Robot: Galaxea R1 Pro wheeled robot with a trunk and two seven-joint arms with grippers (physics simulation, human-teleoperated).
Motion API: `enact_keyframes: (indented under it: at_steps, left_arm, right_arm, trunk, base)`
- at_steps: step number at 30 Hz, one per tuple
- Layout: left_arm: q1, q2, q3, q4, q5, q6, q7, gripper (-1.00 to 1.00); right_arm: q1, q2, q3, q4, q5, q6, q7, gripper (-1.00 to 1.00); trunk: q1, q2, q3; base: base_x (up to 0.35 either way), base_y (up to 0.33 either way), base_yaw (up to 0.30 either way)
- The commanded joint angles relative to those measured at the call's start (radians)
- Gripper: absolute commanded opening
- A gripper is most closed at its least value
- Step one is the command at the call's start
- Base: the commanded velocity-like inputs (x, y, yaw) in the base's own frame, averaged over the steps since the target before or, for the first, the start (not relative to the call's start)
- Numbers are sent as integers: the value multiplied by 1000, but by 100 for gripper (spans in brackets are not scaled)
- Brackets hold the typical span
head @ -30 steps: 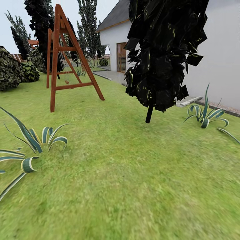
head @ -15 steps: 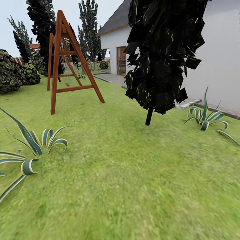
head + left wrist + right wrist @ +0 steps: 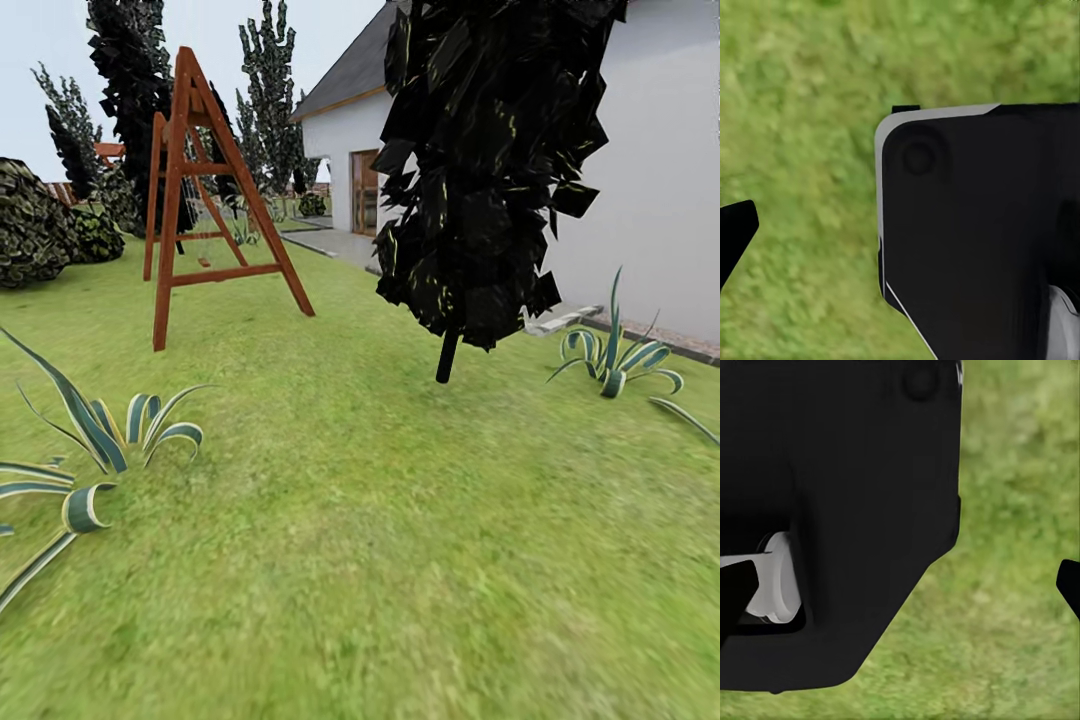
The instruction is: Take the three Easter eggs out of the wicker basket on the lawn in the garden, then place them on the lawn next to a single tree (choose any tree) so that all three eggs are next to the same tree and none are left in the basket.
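Wide bright green lawn (image 3: pixel 400 520), dark cone-shaped thin-stemmed tree (image 3: pixel 490 170) centre, red-brown wooden swing frame (image 3: pixel 200 190) far left, white house (image 3: pixel 650 170) right, gripper states impossible to tell.

Left wrist view: large matte black housing (image 3: pixel 975 240), flat-faced, rounded corner, thin light grey edge strip along top and side. Shallow round recess (image 3: pixel 919 157) near the corner, screw-like. Small black tab (image 3: pixel 906 109) protruding above the grey edge. Pale grey rounded part (image 3: pixel 1063 322) at the housing's lower edge. Black pointed fingertip (image 3: pixel 735 236) of left end effector at frame edge.

Right wrist view: same kind of black housing (image 3: pixel 840 510), chamfered corner, faint round recess (image 3: pixel 920 382) near one edge. White-grey cylindrical part (image 3: pixel 776 577) set in a cut-out. Black fingertips (image 3: pixel 735 592) of right end effector at both frame edges.
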Motion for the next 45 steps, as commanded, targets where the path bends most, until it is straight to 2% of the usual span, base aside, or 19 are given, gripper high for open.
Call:
enact_keyframes:
  at_steps: [1, 7, 18, 33, 45]
  left_arm:
    - [-1, 0, -1, 1, -1, -3, 0, 100]
    - [-1, 1, -1, 1, -2, -4, 1, 100]
    - [-1, 2, -1, 1, -2, -3, 0, 100]
    - [-1, 13, -3, 1, -2, -3, -3, 100]
    - [-1, 15, -10, 1, -3, -3, -3, 100]
  right_arm:
    - [0, 0, -2, -1, 0, -2, -1, 100]
    - [0, 0, -4, -2, -1, -2, -1, 100]
    - [0, 0, -5, -2, -3, -2, -1, 100]
    - [0, 0, -5, -2, -3, -2, -1, 100]
    - [0, 0, -5, -2, -3, -2, -1, 100]
  trunk:
    - [1, -2, 0]
    - [1, -2, 5]
    - [1, -2, 7]
    - [1, -2, 13]
    - [1, -2, 14]
  base:
    - [0, 0, 0]
    - [102, 0, 0]
    - [306, 38, -73]
    - [292, 201, -246]
    - [285, 205, -40]
